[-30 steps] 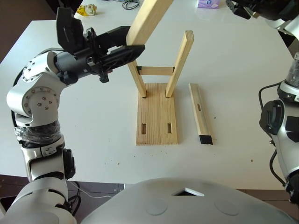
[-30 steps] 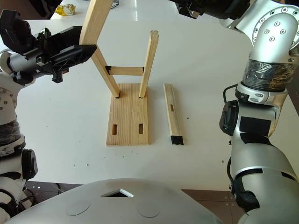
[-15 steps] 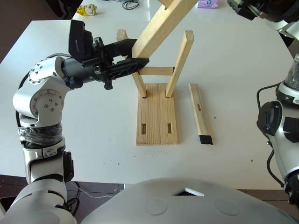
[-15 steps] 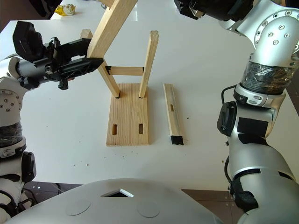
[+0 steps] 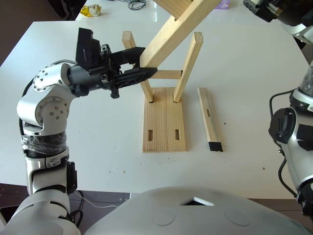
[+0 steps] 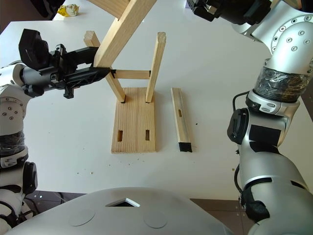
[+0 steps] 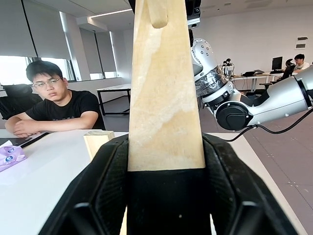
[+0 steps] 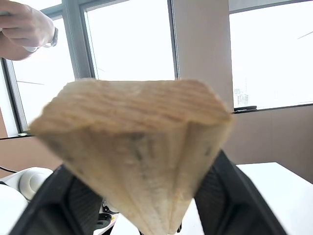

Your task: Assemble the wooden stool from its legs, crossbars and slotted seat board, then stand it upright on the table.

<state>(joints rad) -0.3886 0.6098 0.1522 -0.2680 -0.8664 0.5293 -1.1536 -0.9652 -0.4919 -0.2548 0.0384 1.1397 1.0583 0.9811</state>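
- Left gripper was clamped on the lower end of a wooden leg. It was held in the air over the far left part of the table.
- The held leg slanted up and away to the right and passed in front of the standing frame. A second short wooden bar crossed it near the top edge of the head view; how the two join could not be made out.
- In the left wrist view the same leg sat tight between the two black fingers.
- Seat board lay flat on the table, long side running away from the robot.
- Two legs stood in the board's far slots: left standing leg leaning outward, right standing leg leaning slightly right.
- A crossbar spanned between the two standing legs, about midway up.
- The two near slots in the board were open.
- A loose leg with a black tip lay on the table just right of the board, parallel to it, not touching.
- Right gripper was raised high at the far right, fingers closed on either side of a wooden piece seen end-on.
- A yellow item sat at the far left edge of the table.
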